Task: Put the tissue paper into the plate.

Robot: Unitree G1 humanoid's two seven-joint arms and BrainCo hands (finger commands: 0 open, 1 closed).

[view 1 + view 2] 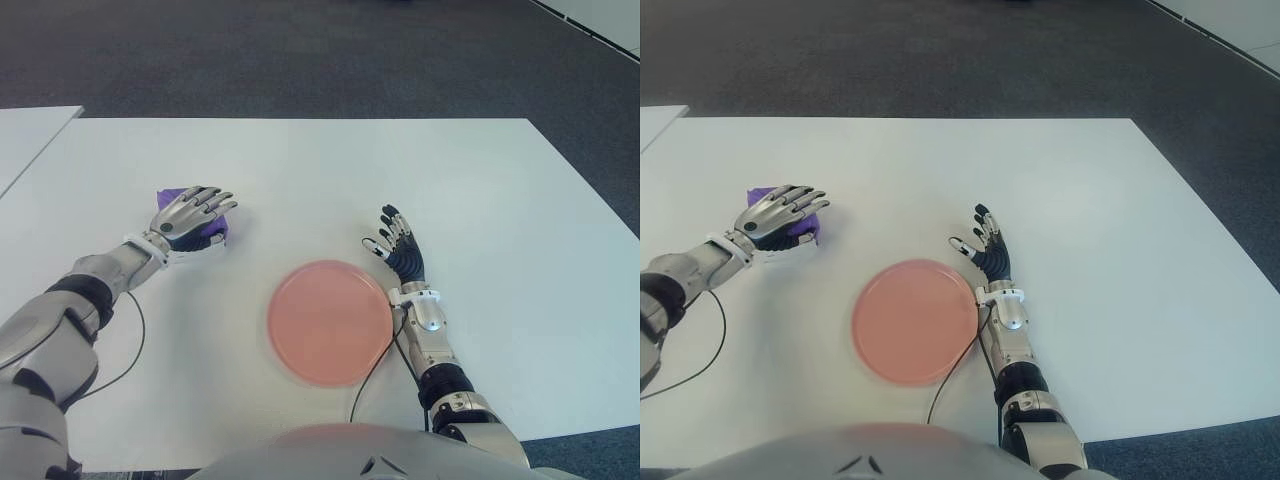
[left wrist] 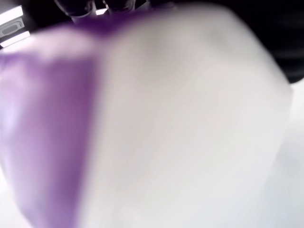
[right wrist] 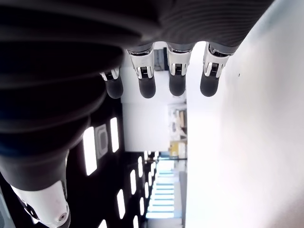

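Two hands: we see both over the white table (image 1: 300,170), one on each side of the plate.
Left hand (image 1: 190,215): laid over the tissue paper, fingers stretched flat across its top; we cannot tell whether they grip it.
Tissue paper (image 1: 212,234): a purple pack directly beneath our left palm, only its edges showing around the hand; it fills the left wrist view (image 2: 47,133) as purple beside white.
Long axis: hidden by the hand, so we cannot tell which way the pack points.
Plate (image 1: 329,322): pink, round, lying toward the robot's body and to the right of the left hand, well apart from the pack.
Right hand (image 1: 400,250): fingers spread, holding nothing, just beside the plate's right rim.
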